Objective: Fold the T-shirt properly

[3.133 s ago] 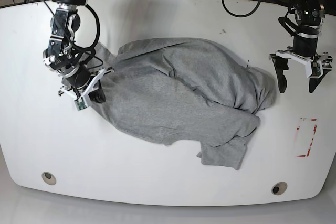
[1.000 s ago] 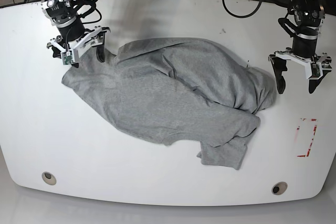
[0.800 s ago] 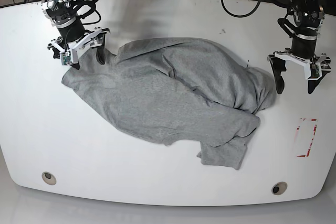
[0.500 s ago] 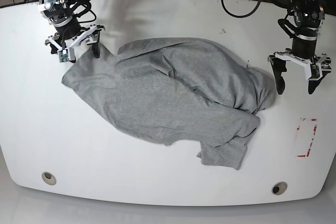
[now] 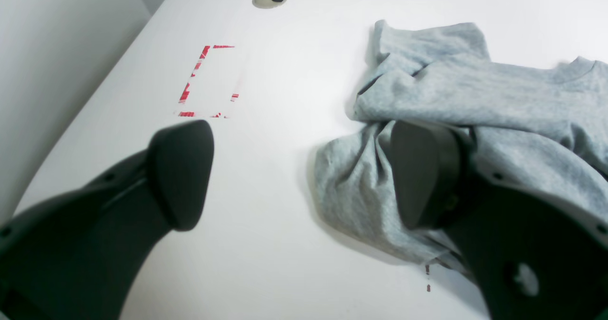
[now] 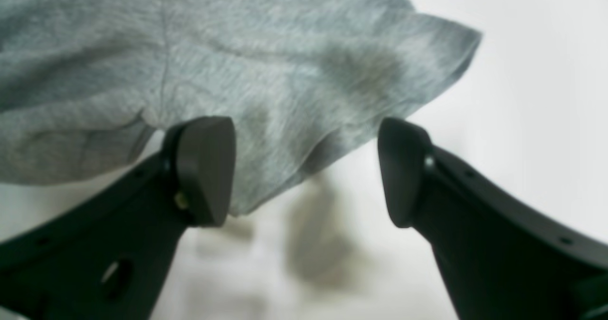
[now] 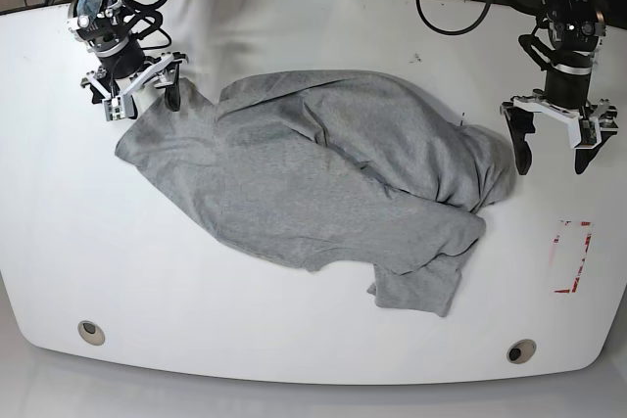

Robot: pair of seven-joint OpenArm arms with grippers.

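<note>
The right gripper [image 7: 136, 93] hangs at the far left of the base view, over the upper left corner of the T-shirt [image 7: 323, 178]. Its 2 dark, matte, rounded fingers [image 6: 204, 168] stand wide apart with nothing between them; in the right wrist view, soft heathered grey knit with a curved hem edge lies below the gap, blurred.

The T-shirt lies crumpled across the middle of the smooth white table [image 7: 294, 340], a broad rumpled mass of light grey cotton with soft ridges and folds. 1 corner spreads toward the left, a folded flap reaches toward the near edge, and a bunched lump sits at its right end. No lettering shows.

2 round grey inserts sit near the table's front edge, 1 at the left [image 7: 90, 331] and 1 at the right [image 7: 521, 350].

At the right, the left gripper [image 7: 555, 136] hovers just beside the shirt's bunched right end, its 2 black tapered fingers [image 5: 180, 173] spread wide and empty. In the left wrist view 1 finger overlaps the wrinkled cloth; whether it touches cannot be told. A rectangle of broken red tape [image 7: 571, 256] marks the tabletop near the right edge.
</note>
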